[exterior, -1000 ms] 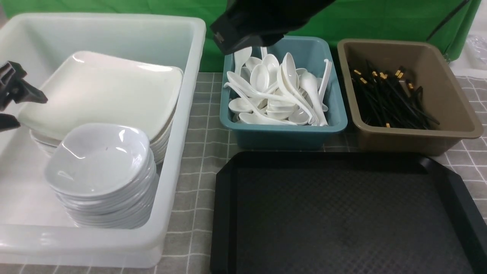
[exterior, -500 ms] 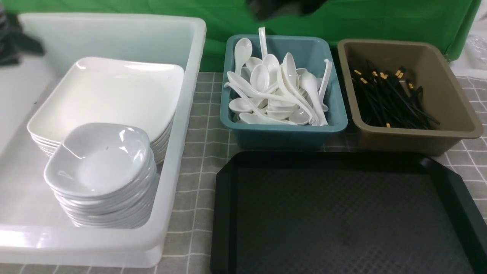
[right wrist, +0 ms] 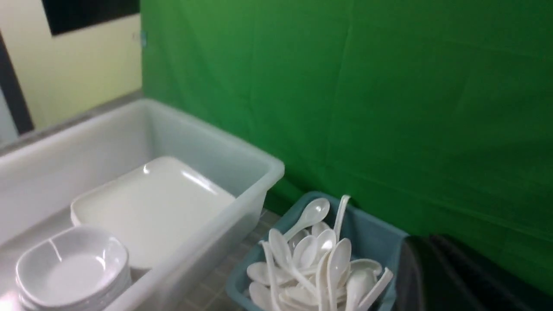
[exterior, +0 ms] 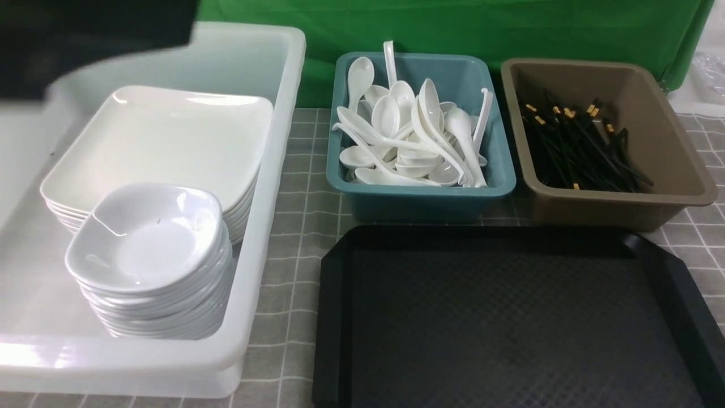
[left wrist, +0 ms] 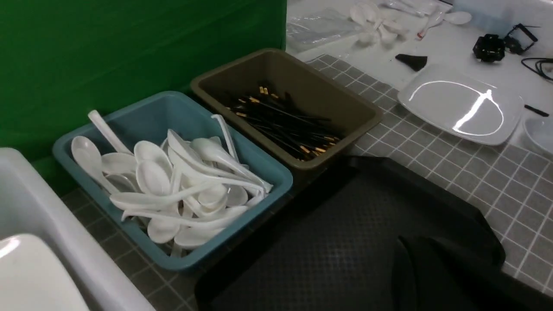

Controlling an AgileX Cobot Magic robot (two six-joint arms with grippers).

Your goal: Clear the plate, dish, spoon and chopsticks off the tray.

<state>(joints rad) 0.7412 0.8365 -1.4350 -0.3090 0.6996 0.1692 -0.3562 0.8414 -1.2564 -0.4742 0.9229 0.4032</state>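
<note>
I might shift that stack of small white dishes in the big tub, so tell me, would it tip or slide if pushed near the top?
Probably yes. The stack of small dishes stands many high, so a push near the top could topple it or shear off the upper dishes. Their glossy surfaces look slippery, and nothing braces them toward the white tub's left wall. Pushing low seems safer.

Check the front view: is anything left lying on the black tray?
No. The tray shows only its bare textured surface, with no plate, dish, spoon or chopsticks on it.

I count three bins: one white [exterior: 272, 170], one teal [exterior: 498, 170], one brown [exterior: 679, 170]. One black tray [exterior: 334, 317]. Two stacks of dishes, many spoons [exterior: 408, 141] and chopsticks [exterior: 583, 147], too many to count.
</note>
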